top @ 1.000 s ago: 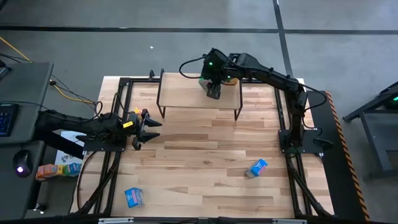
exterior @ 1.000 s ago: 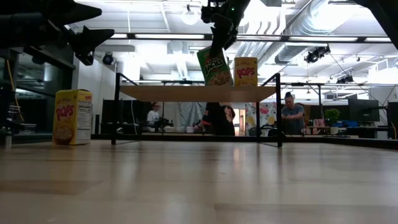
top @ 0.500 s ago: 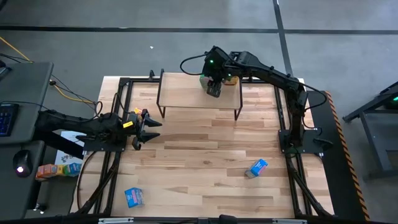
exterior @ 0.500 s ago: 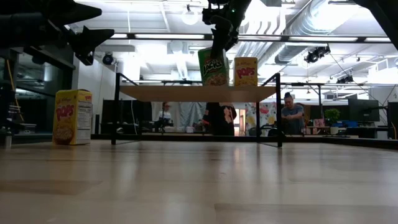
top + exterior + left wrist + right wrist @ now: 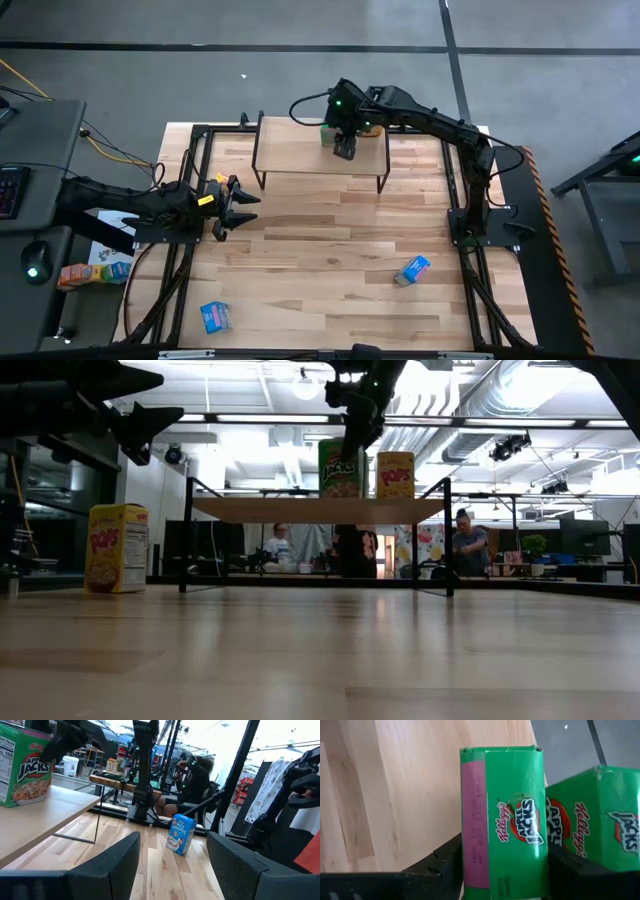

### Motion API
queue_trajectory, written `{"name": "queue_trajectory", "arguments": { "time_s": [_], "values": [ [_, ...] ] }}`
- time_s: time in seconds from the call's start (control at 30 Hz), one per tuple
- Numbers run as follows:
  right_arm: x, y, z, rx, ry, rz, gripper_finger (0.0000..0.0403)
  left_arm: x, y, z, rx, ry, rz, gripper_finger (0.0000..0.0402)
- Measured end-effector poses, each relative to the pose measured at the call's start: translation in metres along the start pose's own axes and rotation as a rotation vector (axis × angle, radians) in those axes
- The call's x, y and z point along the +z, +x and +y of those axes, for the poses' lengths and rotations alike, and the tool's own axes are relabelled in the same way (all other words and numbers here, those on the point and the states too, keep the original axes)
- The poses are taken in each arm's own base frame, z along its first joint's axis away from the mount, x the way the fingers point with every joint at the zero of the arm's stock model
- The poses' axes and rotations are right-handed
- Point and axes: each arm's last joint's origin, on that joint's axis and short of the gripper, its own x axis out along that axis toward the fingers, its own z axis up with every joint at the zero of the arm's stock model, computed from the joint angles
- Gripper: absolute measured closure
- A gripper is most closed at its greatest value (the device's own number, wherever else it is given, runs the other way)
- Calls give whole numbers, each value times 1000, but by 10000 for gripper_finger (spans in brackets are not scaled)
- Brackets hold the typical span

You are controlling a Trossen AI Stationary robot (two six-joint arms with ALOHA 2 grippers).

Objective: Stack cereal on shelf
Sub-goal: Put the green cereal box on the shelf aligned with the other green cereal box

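Shelf (image 5: 300,150) left half bare

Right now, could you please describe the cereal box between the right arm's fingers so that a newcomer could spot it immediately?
Find the small wooden shelf at the table's far edge. On its right half, the right gripper clamps an upright green box printed Apple Jacks. A yellow box stands beside it and a second green box sits nearby, but only this one has dark fingers on both sides.

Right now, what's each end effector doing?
Left end effector: open, empty, over the table's left side.
Right end effector: shut on a green cereal box above the shelf.
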Motion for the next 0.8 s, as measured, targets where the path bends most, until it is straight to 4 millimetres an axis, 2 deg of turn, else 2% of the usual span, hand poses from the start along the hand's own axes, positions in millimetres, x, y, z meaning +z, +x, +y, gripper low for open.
{"name": "queue_trajectory", "arguments": {
  "time_s": [0.47,0.8],
  "values": [
    [-2,0,-1,-8,0,17,207,0,0,0,0,0,0,179],
    [-2,-1,-1,-10,20,16,148,0,0,0,0,0,1,179]
  ]
}}
